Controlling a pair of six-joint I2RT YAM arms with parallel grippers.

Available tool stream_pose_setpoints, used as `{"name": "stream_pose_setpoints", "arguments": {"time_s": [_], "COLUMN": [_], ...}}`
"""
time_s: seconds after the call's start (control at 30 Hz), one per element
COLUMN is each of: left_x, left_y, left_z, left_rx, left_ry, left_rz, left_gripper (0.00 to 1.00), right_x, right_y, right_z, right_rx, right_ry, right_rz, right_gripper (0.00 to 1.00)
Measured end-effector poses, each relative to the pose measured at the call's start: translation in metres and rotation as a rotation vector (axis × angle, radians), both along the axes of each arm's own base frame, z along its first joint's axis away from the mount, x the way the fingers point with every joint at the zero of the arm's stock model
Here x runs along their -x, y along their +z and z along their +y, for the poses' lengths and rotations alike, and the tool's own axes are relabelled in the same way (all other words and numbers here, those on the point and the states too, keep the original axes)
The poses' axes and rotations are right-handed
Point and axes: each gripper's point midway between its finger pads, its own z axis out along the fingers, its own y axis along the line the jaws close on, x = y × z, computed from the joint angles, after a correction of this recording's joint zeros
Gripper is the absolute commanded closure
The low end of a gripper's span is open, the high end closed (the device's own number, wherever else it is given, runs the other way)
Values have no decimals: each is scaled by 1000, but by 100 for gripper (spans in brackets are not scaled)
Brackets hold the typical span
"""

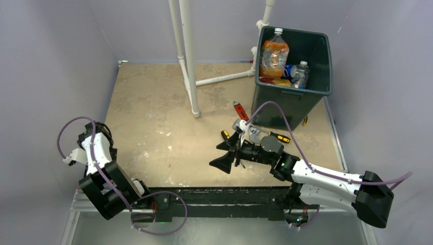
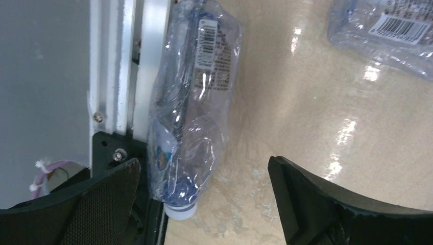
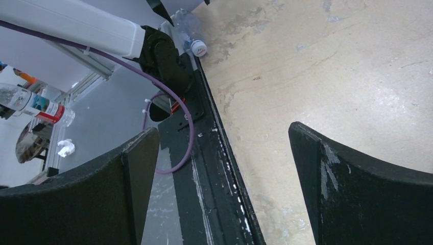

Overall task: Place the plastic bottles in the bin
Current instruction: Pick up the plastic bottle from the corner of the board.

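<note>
The bin [image 1: 308, 106] stands at the far right, holding an orange-tinted bottle [image 1: 274, 55] and a blue-labelled bottle [image 1: 289, 71]; I can't read either label. The left gripper [image 2: 203, 166], jaws wide apart, hangs over a crushed clear bottle [image 2: 191, 117] lying against the metal rail [image 2: 148, 61]. Its barcode label's print is too small to read. The right gripper [image 3: 224, 132] gapes, holding nothing, over the tan table [image 3: 332, 66].

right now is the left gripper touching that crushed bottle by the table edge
Cannot tell. The left wrist view shows the crushed bottle between the open fingers of the left gripper, close beside one, but their heights are unclear. The top view hides it.
</note>
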Motion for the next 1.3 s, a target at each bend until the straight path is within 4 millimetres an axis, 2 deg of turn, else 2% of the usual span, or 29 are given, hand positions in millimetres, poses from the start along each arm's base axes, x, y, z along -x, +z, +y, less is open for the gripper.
{"name": "stream_pose_setpoints", "arguments": {"time_s": [0.17, 0.3, 0.63, 1.07, 1.3], "left_x": [6, 8, 6, -4, -5], "left_y": [1, -4, -7, -6, -22], "left_z": [-5, -11, -14, -9, -13], "left_rx": [-8, 4, -18, -109, -86], "left_ry": [2, 4, 24, 34, 23], "left_rz": [101, 162, 129, -45, -54], "left_gripper": [6, 9, 5, 1, 1], "right_x": [1, 4, 4, 0, -3], "right_y": [4, 17, 20, 17, 11], "right_z": [-2, -6, -9, -10, -9], "right_rx": [-9, -39, -46, -33, -14], "right_ry": [0, -1, -12, -30, -40], "right_rz": [-7, -28, -36, -35, -27], "right_gripper": [1, 1, 1, 1, 1]}}
